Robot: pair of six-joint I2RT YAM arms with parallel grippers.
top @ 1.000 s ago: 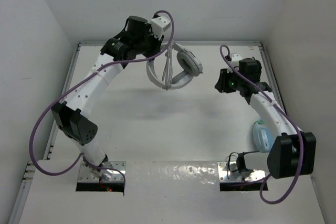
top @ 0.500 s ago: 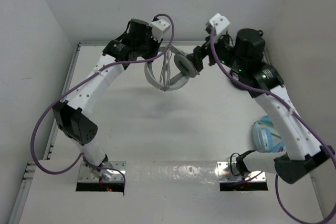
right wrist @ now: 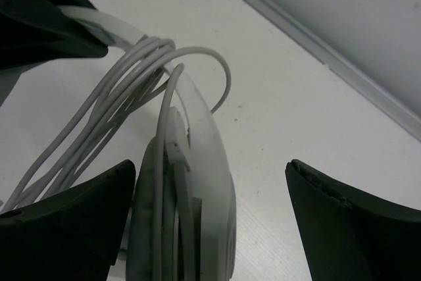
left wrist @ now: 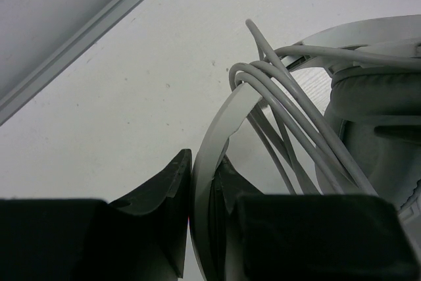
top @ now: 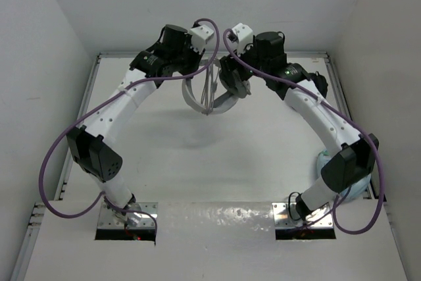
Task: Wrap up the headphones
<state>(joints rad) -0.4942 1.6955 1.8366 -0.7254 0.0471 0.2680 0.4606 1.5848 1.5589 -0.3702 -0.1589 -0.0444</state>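
Observation:
The white headphones (top: 209, 102) hang in the air at the back of the table, the grey cable (left wrist: 293, 120) looped several times round the headband (left wrist: 214, 143). My left gripper (left wrist: 202, 172) is shut on that headband, which runs up between its fingers. My right gripper (right wrist: 210, 185) is open wide with one earcup (right wrist: 197, 195) standing between its jaws, close to the left finger and well apart from the right one. In the top view both grippers meet at the headphones, the left gripper (top: 199, 65) beside the right gripper (top: 230, 78).
Light blue headphones (top: 325, 166) lie at the right side of the table, partly behind my right arm. A metal rail (left wrist: 85, 37) edges the table at the back and sides, with white walls close behind it.
My right arm has swung from the right of the table up to the headphones and its jaws have opened wide around an earcup. The left gripper has held the headband still.

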